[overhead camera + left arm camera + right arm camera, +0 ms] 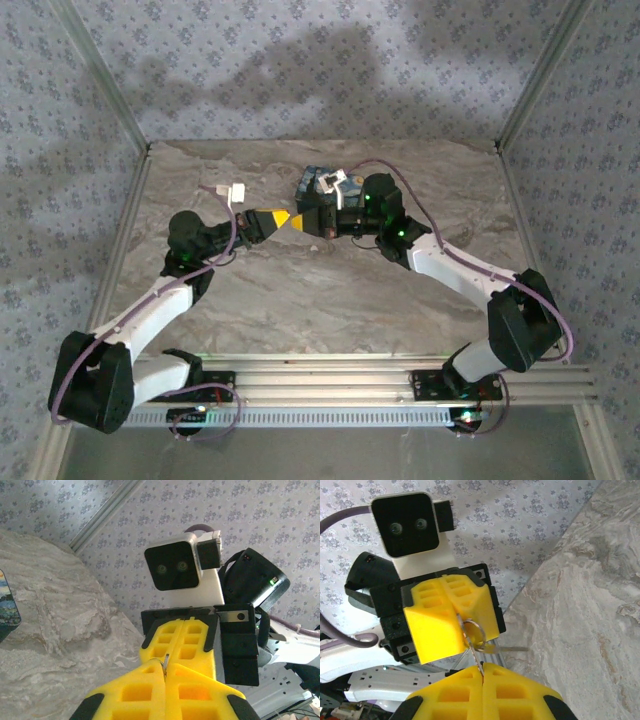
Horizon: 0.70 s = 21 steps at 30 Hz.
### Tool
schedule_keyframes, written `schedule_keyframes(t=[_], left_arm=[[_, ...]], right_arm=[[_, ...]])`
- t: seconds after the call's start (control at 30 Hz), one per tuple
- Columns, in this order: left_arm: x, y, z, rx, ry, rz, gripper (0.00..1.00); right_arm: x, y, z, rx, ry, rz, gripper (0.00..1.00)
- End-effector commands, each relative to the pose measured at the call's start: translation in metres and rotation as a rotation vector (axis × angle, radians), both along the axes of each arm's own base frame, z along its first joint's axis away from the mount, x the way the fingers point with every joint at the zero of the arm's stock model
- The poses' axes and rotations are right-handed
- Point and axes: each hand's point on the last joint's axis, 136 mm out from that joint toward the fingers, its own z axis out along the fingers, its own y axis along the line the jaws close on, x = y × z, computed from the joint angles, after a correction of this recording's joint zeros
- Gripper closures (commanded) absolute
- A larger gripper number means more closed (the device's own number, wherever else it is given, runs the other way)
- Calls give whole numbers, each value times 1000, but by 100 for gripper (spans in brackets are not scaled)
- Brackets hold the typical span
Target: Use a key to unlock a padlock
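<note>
Meeting tips over the bench (pixel 300 300) toward its far edge: pinching a thin blade's end in the shut left claw (pixel 461 623), clamping its other end (pixel 479 662) in the right claw (pixel 481 669), dangling a key (pixel 510 649) between. Seemingly only readying, not yet unlocking.

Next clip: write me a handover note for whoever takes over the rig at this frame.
Left gripper: shut on one end of a thin metal strip.
Right gripper: shut, tip to tip with the left, pinching the other end of that strip.
Key: juts sideways off the ring, free.
Box: just behind the grippers.
Done: key ring picked up.
Left: bring key to padlock, insert, turn.
</note>
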Motion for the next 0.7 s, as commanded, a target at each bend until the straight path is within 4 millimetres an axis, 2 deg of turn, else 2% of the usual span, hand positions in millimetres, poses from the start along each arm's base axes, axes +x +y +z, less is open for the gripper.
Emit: schedule_keyframes(t=[0.0,0.17,0.3,0.33,0.4,0.47,0.57,0.67], left_arm=[[-4,-1,-2,19,-21,-34,100],[-5,-2,-9,55,-16,-51,100],[-8,0,-14,128,-32,-38,100],[-8,1,-16,156,-35,-30,93],[-11,5,-22,234,-45,-10,74],[-14,10,-24,311,-72,7,67],[-21,18,-28,425,-131,21,62],[-26,25,-28,504,-212,35,49]], right_arm=[[-5,-1,22,29,-81,26,100],[-6,-2,21,10,-88,31,100],[-6,-6,13,-78,-84,30,100],[-6,-8,12,-107,-97,36,100],[-8,-12,11,-187,-124,49,100],[-12,-19,5,-275,-147,68,100],[-18,-26,2,-377,-165,104,100],[-27,-33,-2,-489,-208,172,100]])
